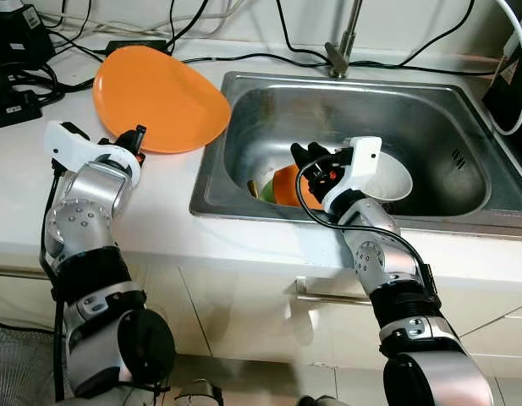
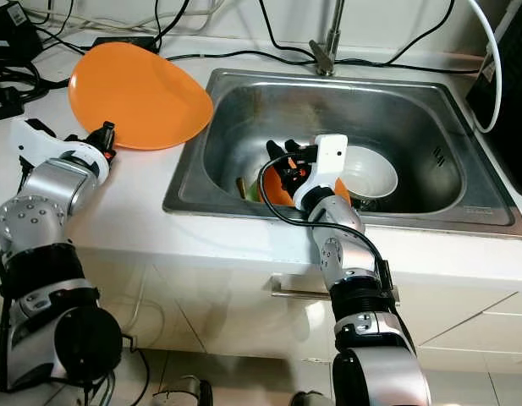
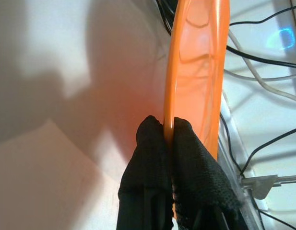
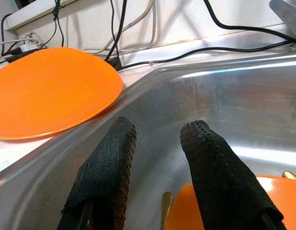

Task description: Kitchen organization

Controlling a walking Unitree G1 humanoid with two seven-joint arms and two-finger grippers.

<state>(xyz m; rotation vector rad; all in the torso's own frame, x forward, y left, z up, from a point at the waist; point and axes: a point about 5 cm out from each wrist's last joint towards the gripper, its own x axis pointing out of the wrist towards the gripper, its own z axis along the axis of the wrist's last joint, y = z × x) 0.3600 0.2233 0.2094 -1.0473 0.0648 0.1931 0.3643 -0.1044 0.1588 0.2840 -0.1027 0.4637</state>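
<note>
A: Where was the orange plate (image 1: 159, 97)?

B: It was held above the white bench (image 1: 142, 220), left of the steel sink (image 1: 464, 127), with its right edge overhanging the sink rim. It looked tipped, the far side raised.

A: And the left tool (image 3: 169, 132)?

B: Clamped on the plate's near rim. In the left wrist view the two black fingers (image 3: 148, 158) pinched the rim from both sides, with no gap showing.

A: Right tool (image 4: 157, 134)?

B: Inside the sink, over its left half. Fingers apart by a moderate gap, holding nothing.

A: What lay in the sink?

B: An orange bowl (image 1: 284, 184) just under the right tool, touching a white bowl (image 1: 396, 179) to its right. A slim utensil handle (image 4: 166, 203), possibly brass-coloured, lay beside the orange bowl; the view was too partial to name it. Something green (image 1: 266, 191) showed at the orange bowl's left edge, not identifiable.

A: Surroundings?

B: The faucet (image 1: 343, 46) stood behind the sink. Black cables (image 1: 244, 57) ran along the back of the bench, behind the plate.
</note>
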